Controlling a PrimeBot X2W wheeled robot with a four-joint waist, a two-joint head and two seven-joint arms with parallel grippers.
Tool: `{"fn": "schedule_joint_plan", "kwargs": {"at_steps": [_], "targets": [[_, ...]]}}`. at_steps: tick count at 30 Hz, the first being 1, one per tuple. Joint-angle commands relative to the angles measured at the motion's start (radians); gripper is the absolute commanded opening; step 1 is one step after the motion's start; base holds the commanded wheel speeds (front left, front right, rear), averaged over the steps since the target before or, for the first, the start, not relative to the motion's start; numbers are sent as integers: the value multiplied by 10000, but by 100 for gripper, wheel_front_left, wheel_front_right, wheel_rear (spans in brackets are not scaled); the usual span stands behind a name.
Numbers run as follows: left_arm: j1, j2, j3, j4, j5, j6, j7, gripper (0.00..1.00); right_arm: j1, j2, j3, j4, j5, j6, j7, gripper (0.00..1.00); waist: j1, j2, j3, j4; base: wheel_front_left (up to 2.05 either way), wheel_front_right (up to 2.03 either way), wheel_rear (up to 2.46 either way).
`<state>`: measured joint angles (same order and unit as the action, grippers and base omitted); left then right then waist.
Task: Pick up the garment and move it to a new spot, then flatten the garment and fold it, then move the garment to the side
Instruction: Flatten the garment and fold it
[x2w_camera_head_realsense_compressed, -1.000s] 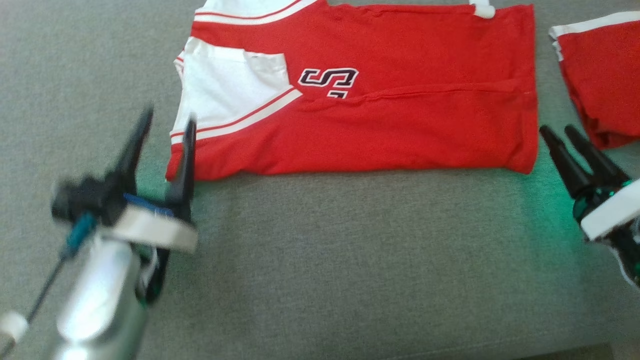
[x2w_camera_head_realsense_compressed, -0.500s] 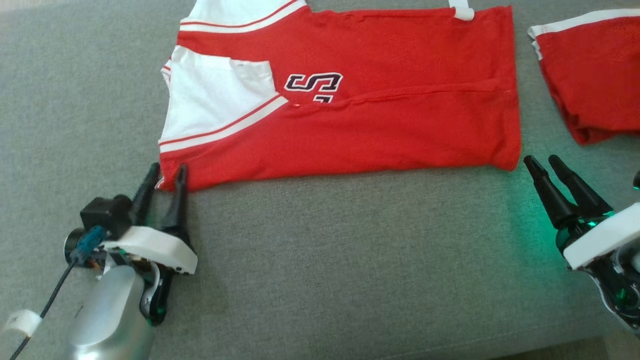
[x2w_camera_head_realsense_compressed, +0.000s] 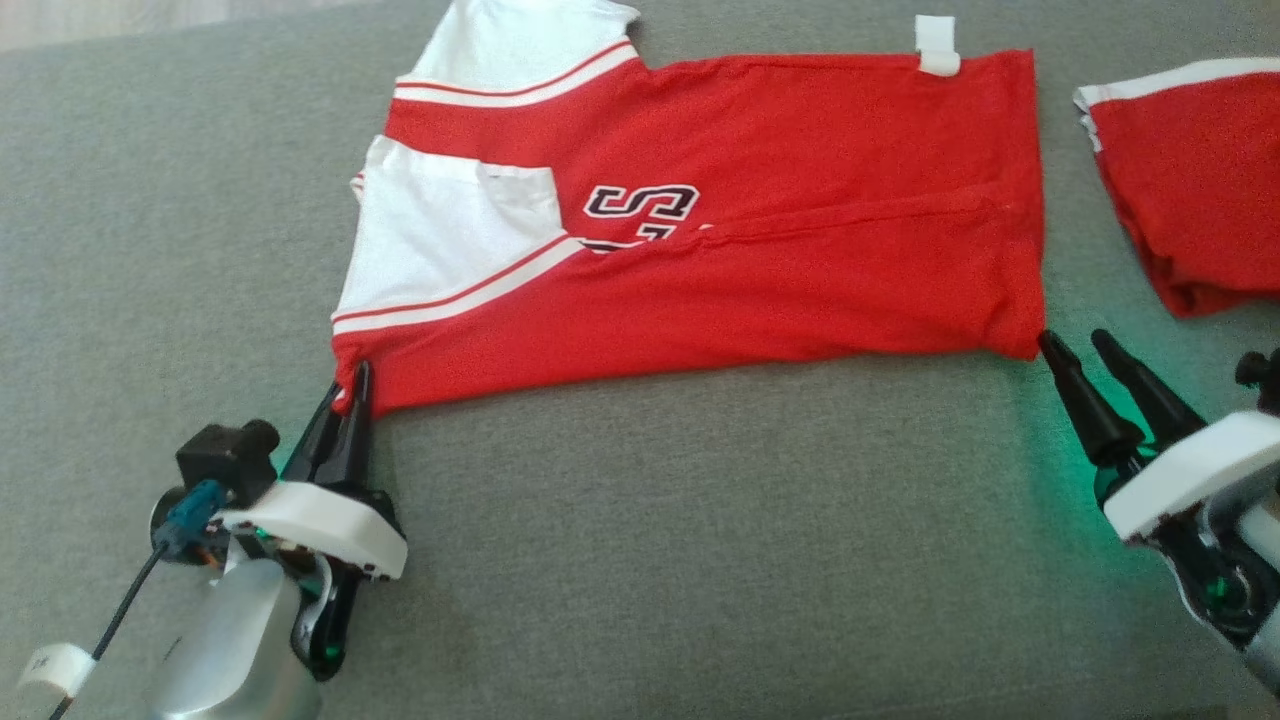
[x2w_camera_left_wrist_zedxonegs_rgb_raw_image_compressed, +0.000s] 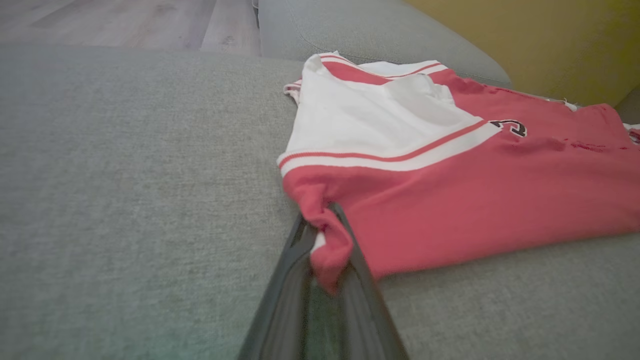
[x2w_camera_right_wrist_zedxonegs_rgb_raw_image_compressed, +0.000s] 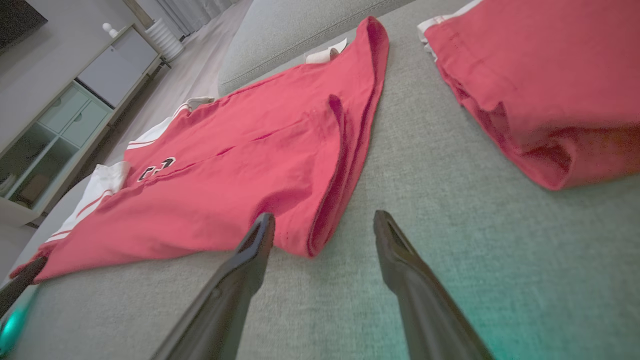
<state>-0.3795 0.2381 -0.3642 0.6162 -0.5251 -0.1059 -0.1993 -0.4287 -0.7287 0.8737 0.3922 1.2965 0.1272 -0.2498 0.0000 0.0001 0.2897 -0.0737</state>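
The garment (x2w_camera_head_realsense_compressed: 760, 250) is a red jersey with white sleeve panels and a dark-outlined number, lying folded lengthwise on the grey sofa cushion (x2w_camera_head_realsense_compressed: 650, 560). My left gripper (x2w_camera_head_realsense_compressed: 350, 385) is shut on the garment's near left corner; the left wrist view shows the red cloth (x2w_camera_left_wrist_zedxonegs_rgb_raw_image_compressed: 327, 245) bunched between the two dark fingers. My right gripper (x2w_camera_head_realsense_compressed: 1075, 345) stands open at the garment's near right corner. In the right wrist view its fingers (x2w_camera_right_wrist_zedxonegs_rgb_raw_image_compressed: 250, 250) straddle the corner's folded edge (x2w_camera_right_wrist_zedxonegs_rgb_raw_image_compressed: 310, 240), with the cloth just ahead of the tips.
A second folded red garment (x2w_camera_head_realsense_compressed: 1190, 180) with white trim lies at the right edge of the cushion. A white tag (x2w_camera_head_realsense_compressed: 938, 45) sticks out at the jersey's far edge. Wood floor (x2w_camera_left_wrist_zedxonegs_rgb_raw_image_compressed: 125, 20) and a cabinet (x2w_camera_right_wrist_zedxonegs_rgb_raw_image_compressed: 65, 130) lie beyond the sofa.
My left gripper came down to the jersey's near left corner and closed on it, bunching the cloth. My right gripper edged up to the near right corner, still open. The camera view shifted slightly.
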Motion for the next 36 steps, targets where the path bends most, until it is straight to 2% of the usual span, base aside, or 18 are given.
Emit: {"fn": "schedule_joint_plan", "kwargs": {"at_steps": [1, 8, 9, 10, 11, 19, 24, 29, 36], "targets": [[-121, 235, 282, -249, 2, -9, -128, 0, -176, -148, 8, 125, -134, 35, -104, 100, 0, -1, -44, 167, 0, 0, 0], [-332, 113, 110, -403, 88, 12, -202, 0, -682, 327, 283, 939, -246, 35, 519, 100, 0, -1, -48, 464, 0, 0, 0], [-350, 89, 84, -407, 94, 14, -209, 0, -708, 360, 336, 982, -232, 35, 615, 68, 0, -1, -57, 499, 0, 0, 0], [-361, 62, 57, -411, 98, 16, -217, 0, -711, 380, 392, 1006, -209, 35, 707, 28, 0, -1, -70, 537, 0, 0, 0], [-360, 35, 27, -417, 106, 17, -228, 0, -703, 374, 448, 995, -205, 35, 761, 0, 0, -1, -92, 578, 0, 0, 0], [162, -19, -54, -674, 130, 127, -398, 0, -340, -356, 830, 438, -360, 35, 698, 0, 0, -1, -510, 895, 0, 0, 0], [1138, -106, -124, -1286, 94, 289, -484, 0, 189, -1458, 1364, -487, -404, 35, 990, 0, 0, -1, -949, 1174, 0, 0, 0], [2514, -241, -335, -2266, -45, 564, -353, 0, 743, -2531, 1699, -572, -649, 35, 1181, 0, 0, -1, -1368, 1491, 0, 0, 0], [4063, -145, -707, -3674, 15, 982, -17, 0, 1523, -3052, 1700, -493, -336, 35, 1312, 0, 0, -1, -1698, 1733, 0, 0, 0]]}}
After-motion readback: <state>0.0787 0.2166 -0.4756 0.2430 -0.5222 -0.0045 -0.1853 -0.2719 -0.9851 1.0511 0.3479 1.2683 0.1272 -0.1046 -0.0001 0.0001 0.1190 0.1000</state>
